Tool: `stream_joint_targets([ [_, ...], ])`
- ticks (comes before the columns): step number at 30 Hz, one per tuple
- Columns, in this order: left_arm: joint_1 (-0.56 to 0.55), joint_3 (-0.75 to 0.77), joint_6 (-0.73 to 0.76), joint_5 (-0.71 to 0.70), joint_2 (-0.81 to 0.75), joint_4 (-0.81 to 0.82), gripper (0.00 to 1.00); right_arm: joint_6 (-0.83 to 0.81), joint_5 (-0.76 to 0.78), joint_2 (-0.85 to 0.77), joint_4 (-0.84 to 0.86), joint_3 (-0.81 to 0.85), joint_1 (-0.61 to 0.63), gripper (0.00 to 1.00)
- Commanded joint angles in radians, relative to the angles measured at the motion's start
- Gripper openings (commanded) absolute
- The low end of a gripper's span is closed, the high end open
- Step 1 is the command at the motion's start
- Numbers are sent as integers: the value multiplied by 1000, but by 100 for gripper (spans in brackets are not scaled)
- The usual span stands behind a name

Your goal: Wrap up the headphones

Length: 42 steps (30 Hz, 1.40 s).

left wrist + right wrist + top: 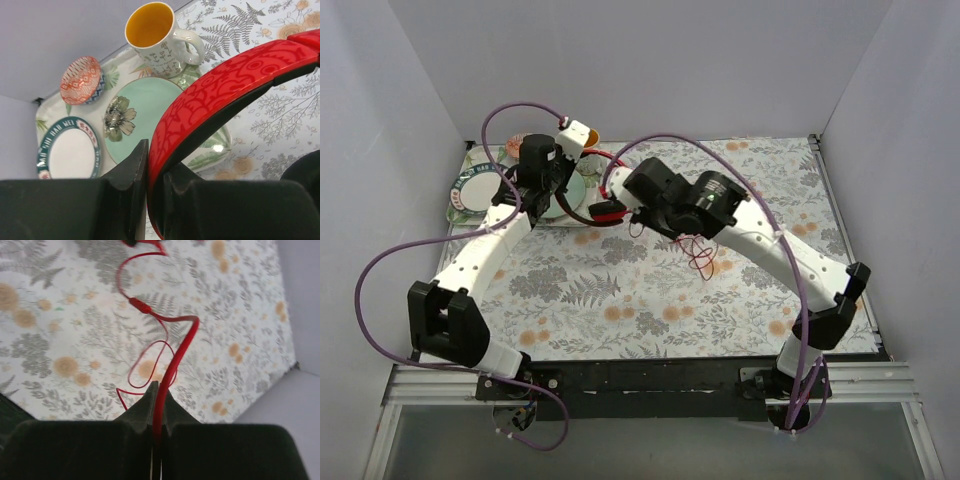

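Note:
The red headphones [606,210] are held up over the back left of the table. My left gripper [156,165] is shut on their red patterned headband [225,75], which has a black inner lining; in the top view this gripper [558,190] sits beside the plates. A red earcup shows just right of it. My right gripper [159,395] is shut on the thin red cable [180,345], which rises from the jaws, bends left and runs out of view at the top. Loose loops of cable [698,256] hang below the right arm [632,205].
At the back left stand a mug with a yellow inside [155,32], a small red patterned bowl [81,80], a pale green flowered plate [145,110] and a white teal-rimmed plate [70,150]. A floral cloth [650,300] covers the table. Walls close in on three sides.

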Motion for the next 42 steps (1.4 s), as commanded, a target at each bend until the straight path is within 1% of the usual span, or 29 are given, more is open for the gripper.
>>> stream_joint_targets([
  [1,-56,-38,172,-18,-98,65,0,-37,275,-88,-9,14,-41,1],
  [4,-107,-41,194,-38,-102,16,0,-127,294,-91,77,26,-41,1],
  [5,-121,-42,201,-56,-99,8,0,-187,294,-95,132,20,-39,1],
  [7,-161,-41,195,-99,-93,-6,0,-261,278,-114,199,-23,-25,1],
  [8,-170,-33,188,-110,-89,-12,0,-290,268,-118,224,-35,-18,1],
  [9,-182,-21,165,-118,-75,-35,0,-345,224,-127,249,-55,-5,1],
  [12,-190,37,136,-134,-37,-84,0,-420,182,-152,287,-89,27,1],
  [17,-192,80,100,-190,16,-105,0,-467,82,-160,275,-34,32,1],
  [20,-192,70,96,-187,31,-108,0,-493,65,-189,296,-16,33,1],
  [23,-190,76,85,-211,52,-111,0,-508,2,-223,293,-6,33,1],
  [26,-193,73,86,-156,40,-122,0,-546,-50,-273,377,-63,35,1],
  [29,-218,56,106,-151,27,-134,0,-579,-96,-283,410,-53,33,1],
  [31,-248,22,151,-93,1,-142,0,-596,-98,-276,430,-28,33,1],
  [33,-286,-8,181,-53,-50,-150,0,-628,-62,-260,460,-7,30,1],
  [38,-357,-42,174,66,-116,-225,0,-637,-55,-204,464,64,-31,1],
  [40,-385,-41,159,97,-133,-249,0,-620,-70,-184,468,82,-76,1],
  [41,-392,-44,155,140,-139,-263,0,-610,-84,-181,468,87,-93,1],
  [42,-408,-44,152,161,-145,-269,0,-600,-120,-174,468,90,-112,1],
])
